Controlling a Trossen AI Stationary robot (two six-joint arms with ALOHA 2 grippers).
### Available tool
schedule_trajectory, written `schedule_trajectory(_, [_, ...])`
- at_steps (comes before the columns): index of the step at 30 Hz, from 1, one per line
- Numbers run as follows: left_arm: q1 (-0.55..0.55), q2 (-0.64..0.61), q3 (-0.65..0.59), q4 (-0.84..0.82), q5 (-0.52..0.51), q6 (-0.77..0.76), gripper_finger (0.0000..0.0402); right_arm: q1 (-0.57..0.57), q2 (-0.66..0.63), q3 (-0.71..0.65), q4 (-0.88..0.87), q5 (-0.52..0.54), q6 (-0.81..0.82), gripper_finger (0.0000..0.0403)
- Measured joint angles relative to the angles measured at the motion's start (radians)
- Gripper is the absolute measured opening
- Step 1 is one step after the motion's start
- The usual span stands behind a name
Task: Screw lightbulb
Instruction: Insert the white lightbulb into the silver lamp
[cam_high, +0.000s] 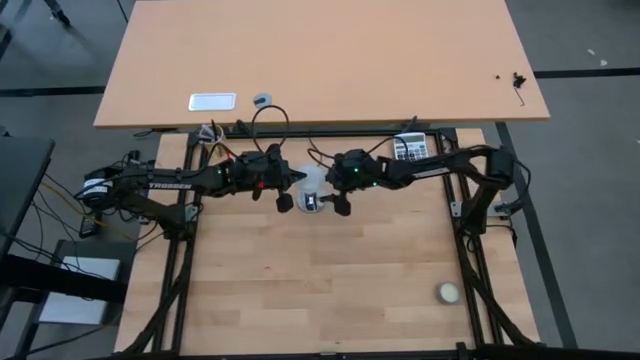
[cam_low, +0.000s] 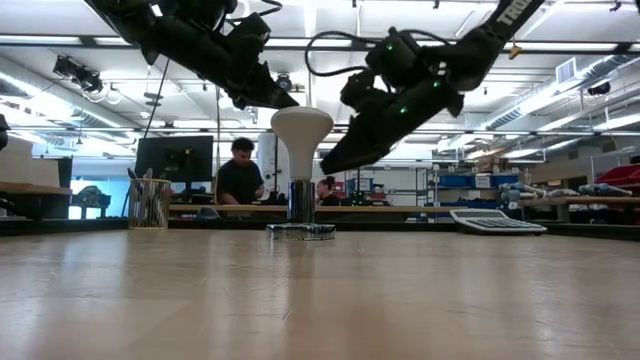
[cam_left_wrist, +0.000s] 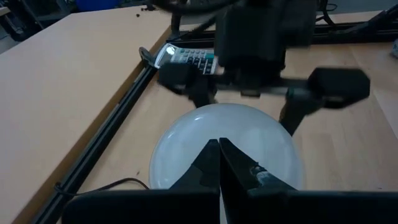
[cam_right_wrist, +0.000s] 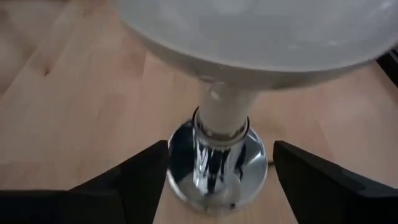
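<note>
Four views, catalogued in turn.

High view: lightbulb (cam_high: 312, 180) stands between the two grippers, near the far edge of the lower table. Left gripper (cam_high: 291, 187) sits just beside the bulb on its left; right gripper (cam_high: 329, 204) just beside it on the right, fingers spread apart. A small cream ball (cam_high: 448, 292) lies well apart from the bulb, toward the near right corner. A calculator (cam_high: 409, 147) rests to the right of the bulb, by the far edge.

Low view: lightbulb (cam_low: 301, 128) upright, dome on top, its metal base seated in a shiny socket (cam_low: 300, 229) on the table. Both arms hang above and to either side of the dome; neither is seen gripping it. A person (cam_low: 240, 172) sits in the room behind.

Left wrist view: left gripper's fingers (cam_left_wrist: 211, 168) pressed together, tips over the dome, holding nothing; whether they touch it cannot be told. Right gripper shows beyond the bulb, jaws wide.

Right wrist view: right gripper (cam_right_wrist: 221, 180) fingers well apart, straddling the bulb's neck and socket (cam_right_wrist: 217, 177) without contact.

Judgement on the step: the bulb looks seated and upright, so the work is turning it home. Grip the dome lightly and squarely, keep the axis vertical to avoid cross-threading, and steady the unanchored socket against spinning or tipping.
</note>
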Motion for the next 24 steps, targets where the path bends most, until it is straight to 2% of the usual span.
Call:
schedule_trajectory(4, [0.000, 0.000, 0.000, 0.002, 0.000, 0.000, 0.0000, 0.000, -0.081, 0.000, -0.125, 0.000, -0.034, 0.0271])
schedule_trajectory(8, [0.000, 0.000, 0.000, 0.002, 0.000, 0.000, 0.0000, -0.002, -0.167, 0.000, -0.224, 0.000, -0.036, 0.0219])
schedule_trajectory(12, [0.000, 0.000, 0.000, 0.005, 0.000, 0.000, 0.0000, -0.002, -0.231, 0.005, -0.223, 0.000, -0.036, 0.0133])
schedule_trajectory(16, [0.000, 0.001, 0.000, 0.014, 0.001, 0.000, 0.0000, 0.007, -0.240, 0.056, -0.190, 0.000, -0.044, 0.0031])
schedule_trajectory(17, [0.000, 0.001, 0.000, 0.015, 0.001, 0.000, 0.0000, 0.011, -0.237, 0.075, -0.186, 0.001, -0.056, 0.0016])
schedule_trajectory(24, [0.000, 0.001, -0.001, 0.015, 0.002, 0.000, 0.0000, 0.019, -0.132, 0.243, -0.255, 0.000, -0.083, 0.0016])
